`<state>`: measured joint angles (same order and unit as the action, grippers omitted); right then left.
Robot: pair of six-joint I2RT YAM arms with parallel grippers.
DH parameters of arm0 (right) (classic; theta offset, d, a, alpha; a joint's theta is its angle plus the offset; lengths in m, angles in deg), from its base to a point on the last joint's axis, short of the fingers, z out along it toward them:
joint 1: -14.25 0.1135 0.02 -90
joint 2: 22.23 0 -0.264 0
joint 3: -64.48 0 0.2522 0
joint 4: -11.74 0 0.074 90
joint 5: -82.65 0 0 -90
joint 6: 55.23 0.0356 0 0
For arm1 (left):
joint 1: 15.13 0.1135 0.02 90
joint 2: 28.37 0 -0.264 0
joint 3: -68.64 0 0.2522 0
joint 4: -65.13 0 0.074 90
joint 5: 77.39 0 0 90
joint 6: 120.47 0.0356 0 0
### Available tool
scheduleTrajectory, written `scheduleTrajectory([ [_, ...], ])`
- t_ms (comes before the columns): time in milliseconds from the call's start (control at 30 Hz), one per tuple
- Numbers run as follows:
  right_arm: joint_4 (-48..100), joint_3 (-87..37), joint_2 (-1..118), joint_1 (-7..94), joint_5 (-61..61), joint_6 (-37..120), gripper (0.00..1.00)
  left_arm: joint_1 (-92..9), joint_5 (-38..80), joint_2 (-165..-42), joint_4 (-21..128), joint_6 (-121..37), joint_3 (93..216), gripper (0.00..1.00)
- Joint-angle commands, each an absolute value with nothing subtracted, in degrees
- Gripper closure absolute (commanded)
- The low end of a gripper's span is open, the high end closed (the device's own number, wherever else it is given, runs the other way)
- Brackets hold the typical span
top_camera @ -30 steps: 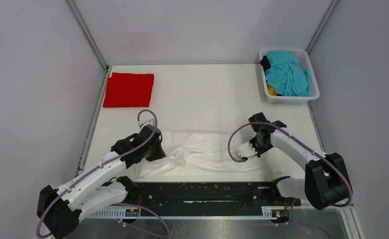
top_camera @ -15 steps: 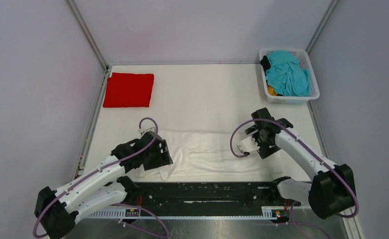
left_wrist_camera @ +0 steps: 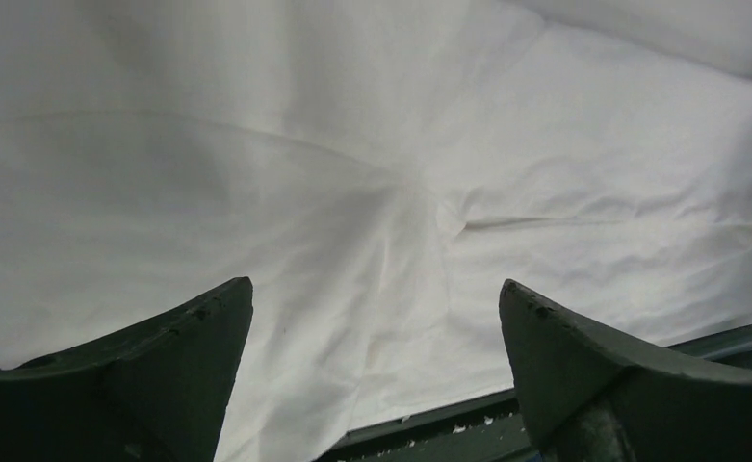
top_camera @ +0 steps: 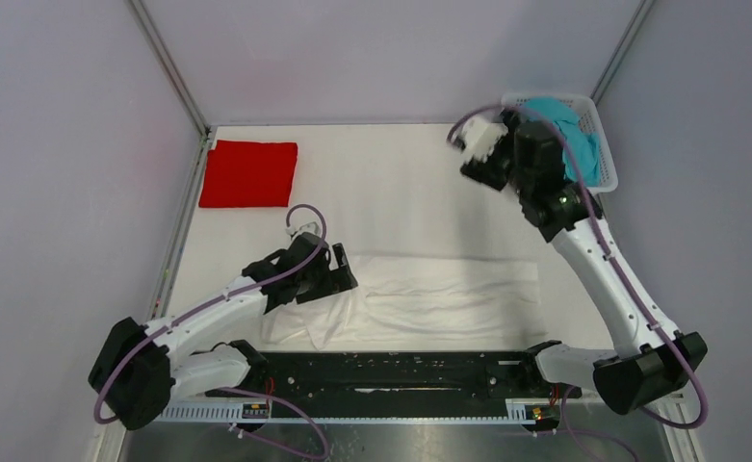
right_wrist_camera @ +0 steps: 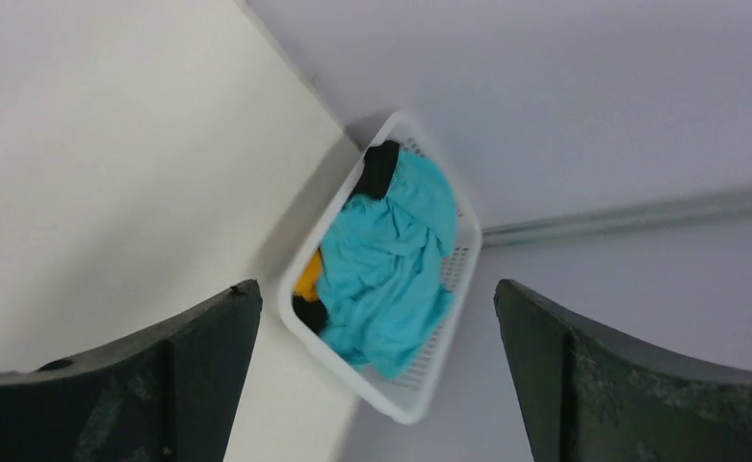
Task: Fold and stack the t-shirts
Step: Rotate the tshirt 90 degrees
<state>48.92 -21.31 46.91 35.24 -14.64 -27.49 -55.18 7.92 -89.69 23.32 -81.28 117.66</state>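
A white t-shirt (top_camera: 439,300) lies as a long folded strip near the front of the table, its left end rumpled. My left gripper (top_camera: 344,273) hangs just over that left end, open, with only white cloth (left_wrist_camera: 372,173) below the left gripper (left_wrist_camera: 376,283). A folded red t-shirt (top_camera: 248,173) lies at the back left. My right gripper (top_camera: 482,157) is raised high at the back right, open and empty. From the right gripper (right_wrist_camera: 376,284), the wrist view looks down on a teal t-shirt (right_wrist_camera: 391,269), an orange one (right_wrist_camera: 309,277) and a dark one (right_wrist_camera: 381,168).
A white plastic basket (top_camera: 605,178) holding the loose shirts stands in the back right corner, its rim (right_wrist_camera: 299,322) near the wall. A black rail (top_camera: 401,371) runs along the table's front edge, just below the white shirt. Grey walls close in the table.
Both grippers opened and let go of the white shirt, which now lies flat. The right arm swung up and back toward the basket. The left gripper shifted slightly right.
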Motion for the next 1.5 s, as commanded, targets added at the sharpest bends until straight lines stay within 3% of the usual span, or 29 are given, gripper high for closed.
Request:
scheduleTrajectory([
  [0, 43.0, -31.1, 50.1, 35.5, -28.6, 19.2, 0.01, -50.4, 13.6, -94.3, 36.6, -82.3, 114.2, 0.01],
  [133, 45.7, -22.0, 46.8, 35.4, -30.1, 42.3, 0.0, -44.8, 14.4, -98.9, 41.2, -81.9, 112.0, 0.01],
  [233, 45.8, -10.9, 41.6, 35.3, -23.9, 55.1, 0.01, -40.4, 15.3, -103.8, 45.1, -81.2, 112.7, 0.01],
  [433, 45.4, 5.0, 40.8, 35.4, -4.7, 66.4, 0.01, -38.7, 16.5, -119.4, 49.0, -81.9, 124.4, 0.01],
  [533, 44.9, 8.4, 44.2, 35.4, -2.5, 67.4, 0.01, -37.9, 17.3, -129.1, 45.5, -81.0, 135.4, 0.01],
  [833, 45.0, 11.0, 55.7, 36.0, -5.1, 67.0, 0.0, -34.8, 24.0, -149.7, 38.7, -76.8, 167.6, 0.01],
  [1000, 42.9, 10.7, 60.0, 38.7, -1.5, 67.6, 0.01, -33.6, 30.8, -158.3, 42.8, -80.9, 177.7, 0.01],
  [1300, 34.6, 7.6, 67.0, 54.4, 9.2, 73.0, 0.0, -33.2, 43.3, -179.5, 37.6, -85.0, 212.9, 0.01],
  [1467, 28.9, 2.8, 73.5, 59.3, 12.4, 73.7, 0.01, -32.9, 46.7, -185.8, 46.0, -89.6, 217.8, 0.01],
])
